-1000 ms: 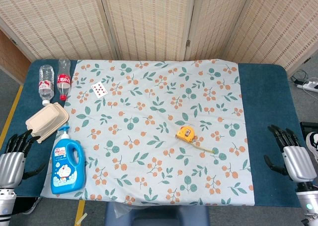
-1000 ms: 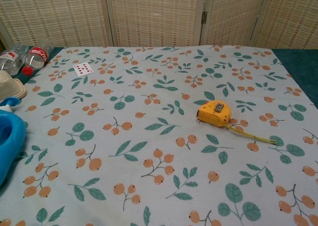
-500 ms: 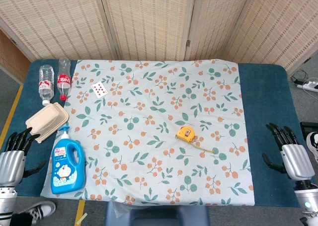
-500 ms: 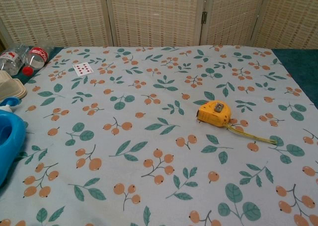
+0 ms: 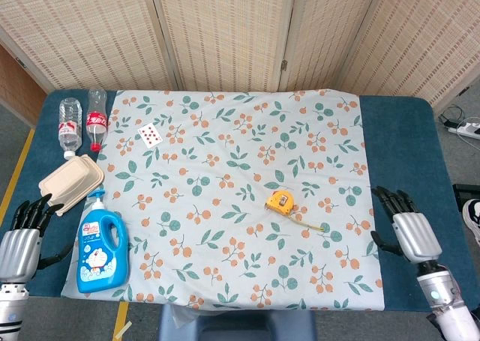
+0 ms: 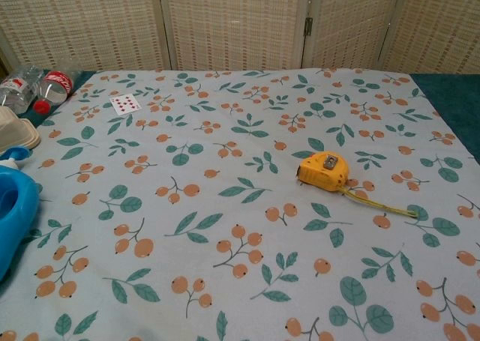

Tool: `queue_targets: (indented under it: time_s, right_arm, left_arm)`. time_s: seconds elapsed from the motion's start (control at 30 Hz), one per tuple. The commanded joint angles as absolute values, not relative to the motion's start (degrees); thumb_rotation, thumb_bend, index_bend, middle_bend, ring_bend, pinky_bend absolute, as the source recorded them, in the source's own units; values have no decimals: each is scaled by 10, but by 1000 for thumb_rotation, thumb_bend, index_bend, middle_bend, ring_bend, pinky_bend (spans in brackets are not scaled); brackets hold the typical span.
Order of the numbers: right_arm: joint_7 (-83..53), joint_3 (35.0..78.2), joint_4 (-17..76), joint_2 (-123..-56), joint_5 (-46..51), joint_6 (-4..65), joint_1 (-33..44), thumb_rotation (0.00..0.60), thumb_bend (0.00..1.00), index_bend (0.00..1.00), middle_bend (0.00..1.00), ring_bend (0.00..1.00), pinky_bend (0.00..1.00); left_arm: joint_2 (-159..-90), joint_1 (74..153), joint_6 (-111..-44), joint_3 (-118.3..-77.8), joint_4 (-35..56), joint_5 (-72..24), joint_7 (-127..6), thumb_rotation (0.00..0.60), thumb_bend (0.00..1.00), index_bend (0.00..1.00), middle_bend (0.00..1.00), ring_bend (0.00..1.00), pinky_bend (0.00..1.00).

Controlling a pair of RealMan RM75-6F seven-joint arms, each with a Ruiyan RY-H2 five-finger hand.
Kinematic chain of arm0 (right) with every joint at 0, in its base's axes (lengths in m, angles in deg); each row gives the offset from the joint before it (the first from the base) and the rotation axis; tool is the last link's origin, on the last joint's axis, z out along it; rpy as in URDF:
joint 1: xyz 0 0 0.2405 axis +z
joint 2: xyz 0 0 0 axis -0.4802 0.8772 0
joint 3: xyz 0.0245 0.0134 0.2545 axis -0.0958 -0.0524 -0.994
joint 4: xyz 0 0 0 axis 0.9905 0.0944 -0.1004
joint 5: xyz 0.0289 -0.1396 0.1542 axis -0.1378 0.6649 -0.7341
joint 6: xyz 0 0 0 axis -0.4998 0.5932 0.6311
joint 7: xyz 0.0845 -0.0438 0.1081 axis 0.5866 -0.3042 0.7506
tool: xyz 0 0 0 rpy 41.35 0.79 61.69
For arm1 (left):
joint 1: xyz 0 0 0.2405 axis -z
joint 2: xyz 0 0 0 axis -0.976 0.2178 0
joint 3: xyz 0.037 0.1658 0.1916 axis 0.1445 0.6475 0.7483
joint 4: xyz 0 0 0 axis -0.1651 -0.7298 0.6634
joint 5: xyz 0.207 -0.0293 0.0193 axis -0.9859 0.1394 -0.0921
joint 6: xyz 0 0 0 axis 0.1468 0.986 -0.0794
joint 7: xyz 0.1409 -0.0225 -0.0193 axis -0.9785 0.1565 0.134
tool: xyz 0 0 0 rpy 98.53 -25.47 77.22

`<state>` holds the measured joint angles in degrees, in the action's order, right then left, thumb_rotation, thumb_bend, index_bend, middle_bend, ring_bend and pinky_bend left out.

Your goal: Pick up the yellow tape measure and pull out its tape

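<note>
1. Leftmost, one left hand [image 5: 19,247] sits at the near left edge of the table [image 5: 394,131], fingers spread apart and holding nothing; it shows only in the head view.
2. Two bottles lie side by side at the far left corner: a clear water bottle [image 5: 69,124] and a red-labelled cola bottle [image 5: 95,119], both on the blue table surface beside the floral cloth [image 5: 240,131].
3. One beige clamshell food box [image 5: 71,183] rests closed below the bottles, straddling the cloth's left edge.
4. One blue detergent bottle [image 5: 101,245] with a pump top lies just in front of the box, near the table's front edge.
5. One playing card [image 5: 150,134] lies face up on the cloth's far left part, well apart from everything else.
6. One yellow tape measure [image 5: 280,201] sits right of the cloth's centre, untouched, with a short length of tape [image 5: 309,222] trailing out toward the near right. Bare cloth surrounds it on every side.
7. One right hand [image 5: 409,232] hovers at the cloth's right edge, over the blue strip, fingers open and apart with nothing in them; it is near the tape measure but clearly apart from it, with open cloth between. The chest view does not show it.
8. One white power strip [image 5: 469,129] lies on the floor beyond the table's right edge.
</note>
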<state>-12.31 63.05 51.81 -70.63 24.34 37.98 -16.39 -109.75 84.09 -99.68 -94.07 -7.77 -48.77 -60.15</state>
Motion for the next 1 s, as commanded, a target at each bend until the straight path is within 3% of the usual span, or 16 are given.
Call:
queue_targets:
  time_s: [0.03, 0.47, 0.63, 1.0]
  right_arm:
    - [-153, 618, 522, -735, 220, 336, -129, 600, 411, 6, 22, 28, 0]
    - [-288, 558, 476, -886, 78, 221, -10, 600, 402, 0, 0, 0, 0]
    - [-335, 541, 441, -944, 26, 209, 29, 600, 335, 0, 0, 0, 0]
    - [-380, 523, 351, -1039, -38, 198, 90, 600, 335, 0, 0, 0, 0]
  left_arm:
    - [-1096, 840, -998, -940, -79, -489, -602, 600, 240, 229, 103, 124, 0]
    - [-1087, 834, -1005, -937, -93, -490, -602, 600, 240, 229, 103, 126, 0]
    - [-1086, 830, -1005, -934, -92, -489, -599, 600, 240, 229, 103, 127, 0]
    - [-1088, 826, -1006, -934, -84, -484, -594, 600, 240, 233, 103, 128, 0]
